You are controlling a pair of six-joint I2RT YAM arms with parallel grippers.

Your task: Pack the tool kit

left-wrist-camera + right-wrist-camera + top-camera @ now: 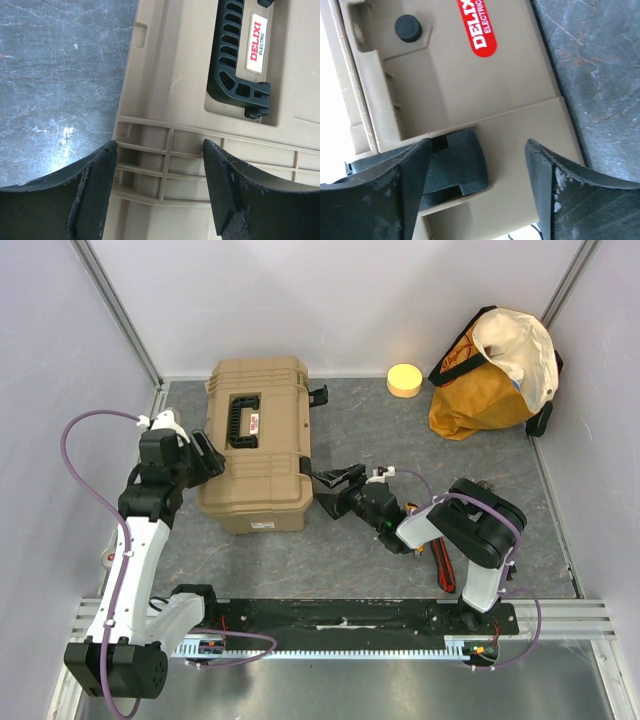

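Tan toolbox [470,85] with red label [479,25] and round black stud [408,27]. Right gripper [477,150] fingers spread, a black latch [460,162] between them. Grey table [600,65] beside the toolbox.

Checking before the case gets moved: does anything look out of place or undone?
Two things. The tan toolbox looks shut, yet a black latch at its far right edge sticks outward, apparently unfastened. And a red-handled tool lies out on the table near its right front edge, outside the box.
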